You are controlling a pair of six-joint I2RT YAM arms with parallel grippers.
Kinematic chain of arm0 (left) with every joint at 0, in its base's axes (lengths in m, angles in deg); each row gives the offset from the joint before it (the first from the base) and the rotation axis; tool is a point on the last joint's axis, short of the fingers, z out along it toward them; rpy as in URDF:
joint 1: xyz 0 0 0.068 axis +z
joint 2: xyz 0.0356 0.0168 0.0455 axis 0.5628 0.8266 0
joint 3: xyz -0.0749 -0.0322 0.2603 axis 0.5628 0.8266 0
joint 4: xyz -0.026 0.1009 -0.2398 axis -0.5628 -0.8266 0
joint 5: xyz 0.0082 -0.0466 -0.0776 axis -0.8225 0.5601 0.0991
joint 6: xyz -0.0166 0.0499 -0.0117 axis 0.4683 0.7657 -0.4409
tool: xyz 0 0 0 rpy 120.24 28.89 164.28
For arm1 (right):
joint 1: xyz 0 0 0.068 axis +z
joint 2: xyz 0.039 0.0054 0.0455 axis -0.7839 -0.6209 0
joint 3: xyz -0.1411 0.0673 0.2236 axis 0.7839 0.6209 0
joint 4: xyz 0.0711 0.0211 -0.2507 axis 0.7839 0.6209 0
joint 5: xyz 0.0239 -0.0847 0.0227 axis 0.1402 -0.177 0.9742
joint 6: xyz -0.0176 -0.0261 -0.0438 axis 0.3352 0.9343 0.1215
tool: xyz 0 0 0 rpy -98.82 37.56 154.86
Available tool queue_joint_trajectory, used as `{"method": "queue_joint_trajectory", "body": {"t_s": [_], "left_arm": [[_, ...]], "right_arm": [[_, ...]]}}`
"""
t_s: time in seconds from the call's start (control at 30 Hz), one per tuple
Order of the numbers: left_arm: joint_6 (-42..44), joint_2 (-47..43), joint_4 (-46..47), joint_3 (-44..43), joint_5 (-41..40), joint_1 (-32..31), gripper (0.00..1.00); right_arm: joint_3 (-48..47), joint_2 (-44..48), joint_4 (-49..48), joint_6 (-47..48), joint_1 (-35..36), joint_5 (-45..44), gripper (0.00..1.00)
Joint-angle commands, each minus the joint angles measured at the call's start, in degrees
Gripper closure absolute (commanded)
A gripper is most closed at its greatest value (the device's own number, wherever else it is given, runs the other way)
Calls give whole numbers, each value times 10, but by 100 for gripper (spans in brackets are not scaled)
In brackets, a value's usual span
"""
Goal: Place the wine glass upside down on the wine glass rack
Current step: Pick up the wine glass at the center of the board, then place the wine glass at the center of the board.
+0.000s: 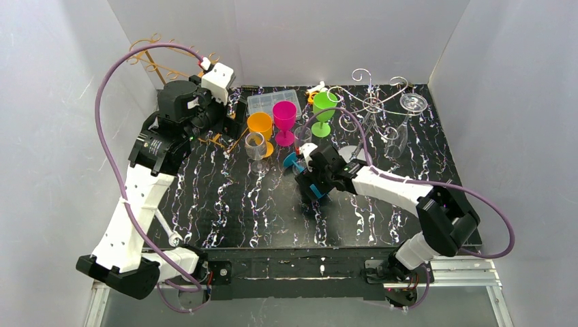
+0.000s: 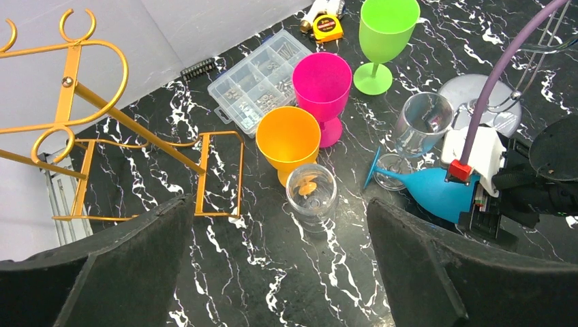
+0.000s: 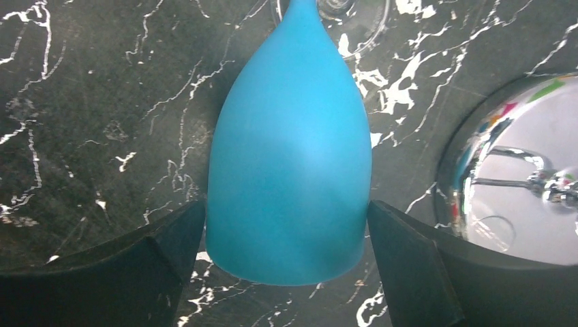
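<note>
Blue glass (image 3: pixel 290 170): matt, smooth plast.

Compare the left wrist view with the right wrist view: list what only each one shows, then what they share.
Only left wrist: the gold rack, orange glass, pink glass, green glass, parts box and left fingers. Only right wrist: both right fingers, either side of the blue glass. Both: that blue glass lying on its side, the chrome rack base and the marbled table.

No legible text is found. A small label is seen on the yellow tape measure (image 2: pixel 330 27), but it is too blurred to be read.
</note>
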Motion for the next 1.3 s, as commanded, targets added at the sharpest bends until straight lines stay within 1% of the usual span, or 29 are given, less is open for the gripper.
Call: {"method": "queue_joint_trajectory", "body": {"t_s": [0.0, 0.1, 0.17, 0.27, 0.4, 0.53, 0.6, 0.77, 0.93, 1.13, 1.27], "left_arm": [[13, -28, -8, 5, 20, 4, 2], [17, -38, -10, 21, 31, 3, 2], [21, -47, -20, 31, 44, 3, 2], [30, -66, -48, 56, 84, 4, 2], [54, -110, -69, 125, 138, 4, 2], [53, -139, -103, 174, 149, 3, 2], [43, -153, -115, 201, 150, 3, 2], [9, -184, -118, 292, 190, 3, 2], [-22, -181, -106, 365, 236, 3, 2], [-32, -189, -35, 427, 246, 3, 2], [-13, -177, 10, 455, 234, -3, 2]], "right_arm": [[31, 34, -21, -36, 11, 45, 7], [58, 65, -31, -57, 23, 51, 14], [69, 86, -33, -71, 38, 47, 17], [79, 125, -28, -98, 69, 35, 19], [71, 193, -3, -130, 110, 1, 20], [59, 260, 14, -165, 144, -31, 23], [57, 280, 19, -175, 154, -34, 23], [61, 276, 25, -188, 164, -21, 25], [74, 250, 13, -195, 177, -23, 26], [104, 248, 4, -212, 187, -24, 26], [126, 249, 2, -225, 201, -21, 26]]}}
